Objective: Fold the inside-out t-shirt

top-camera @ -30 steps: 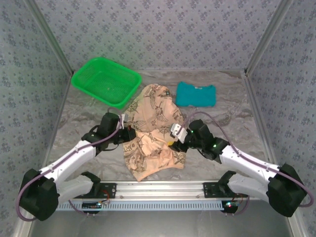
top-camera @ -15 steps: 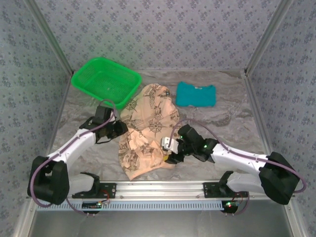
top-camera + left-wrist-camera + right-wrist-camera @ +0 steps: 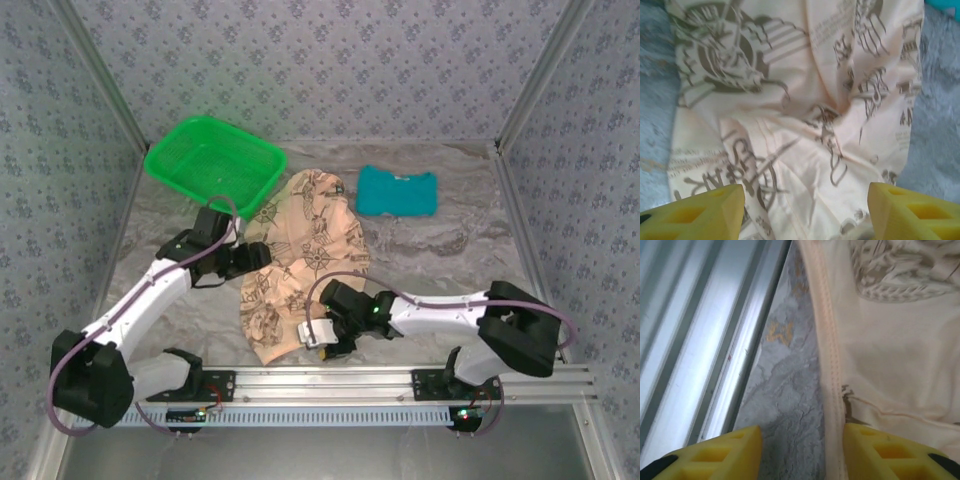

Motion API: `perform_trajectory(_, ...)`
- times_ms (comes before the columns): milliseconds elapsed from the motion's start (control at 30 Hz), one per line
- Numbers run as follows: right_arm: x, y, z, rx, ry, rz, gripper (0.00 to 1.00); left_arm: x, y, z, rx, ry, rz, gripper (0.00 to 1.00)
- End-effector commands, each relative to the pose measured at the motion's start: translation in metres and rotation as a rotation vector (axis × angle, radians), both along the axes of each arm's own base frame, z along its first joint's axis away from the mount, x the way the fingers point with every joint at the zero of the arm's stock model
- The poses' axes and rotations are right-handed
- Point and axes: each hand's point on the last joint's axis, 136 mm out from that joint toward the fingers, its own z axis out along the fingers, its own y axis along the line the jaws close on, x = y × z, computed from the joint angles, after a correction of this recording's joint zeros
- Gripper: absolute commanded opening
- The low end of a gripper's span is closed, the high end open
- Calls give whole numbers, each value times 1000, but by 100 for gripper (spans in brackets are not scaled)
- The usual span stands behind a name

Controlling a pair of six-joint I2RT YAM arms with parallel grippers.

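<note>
T-shirt (image 3: 805, 100) cloth is spread ahead of the left gripper (image 3: 804, 202), fingers set wide — its hem (image 3: 832, 365) is framed between the parted fingers of the right gripper (image 3: 802, 442), nothing gripped.

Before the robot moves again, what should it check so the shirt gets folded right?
1. Left jaws open above the t-shirt, nothing pinched: ok.
2. Right jaws open, with the hem lying between them: ok.
3. T-shirt spread flat for folding: not ok, it lies bunched and wrinkled.
4. Teal garment apart from the t-shirt: ok.
5. Green basket clear of the t-shirt's far edge: cannot tell, they look very close.
</note>
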Motion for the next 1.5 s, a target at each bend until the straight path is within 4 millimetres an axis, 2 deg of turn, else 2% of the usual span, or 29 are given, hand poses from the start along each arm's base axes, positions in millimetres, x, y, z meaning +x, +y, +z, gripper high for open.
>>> perform_trajectory(0,24,4,0,10,-119,-53,46,-29,-1,-13,13,65,-49,66)
perform_trajectory(100,35,-6,-7,-27,-196,-74,43,-35,-9,-10,21,15,-111,66)
perform_trajectory(300,34,-30,-22,-123,-205,-24,43,-43,-33,5,159,-216,-331,66)
perform_trajectory(333,36,-31,-22,-126,-212,-25,39,-45,-36,5,184,-257,-374,67)
perform_trajectory(400,39,-29,-19,-115,-220,-41,19,-53,-49,6,192,-338,-487,67)
perform_trajectory(467,38,-24,-11,-70,-207,-48,6,-62,-63,8,188,-423,-599,68)
perform_trajectory(567,40,-16,14,50,-160,-86,4,-78,-84,10,135,-508,-757,69)
perform_trajectory(667,49,-18,39,153,-127,-144,0,-89,-94,10,104,-576,-868,67)
perform_trajectory(733,54,-21,51,205,-88,-173,1,-95,-100,6,103,-646,-946,67)
perform_trajectory(800,58,-24,58,244,-68,-196,12,-98,-108,6,101,-719,-1000,68)
perform_trajectory(833,59,-25,58,250,-63,-203,12,-97,-111,5,97,-741,-1006,68)
perform_trajectory(867,61,-25,56,247,-66,-208,11,-96,-114,3,89,-748,-1007,68)
perform_trajectory(933,64,-28,48,217,-81,-218,0,-100,-119,-5,83,-728,-1024,68)
perform_trajectory(1067,63,-31,44,226,-75,-233,0,-108,-129,-24,134,-711,-1050,70)
perform_trajectory(1200,60,-30,43,215,-59,-223,19,-101,-137,-32,153,-722,-976,71)
perform_trajectory(1267,67,-39,38,150,-143,-227,31,-94,-134,-37,166,-725,-914,71)
perform_trajectory(1367,80,-51,37,74,-240,-231,36,-93,-132,-38,143,-760,-882,71)
perform_trajectory(1467,75,-54,33,14,-250,-189,37,-99,-131,-40,112,-778,-901,72)
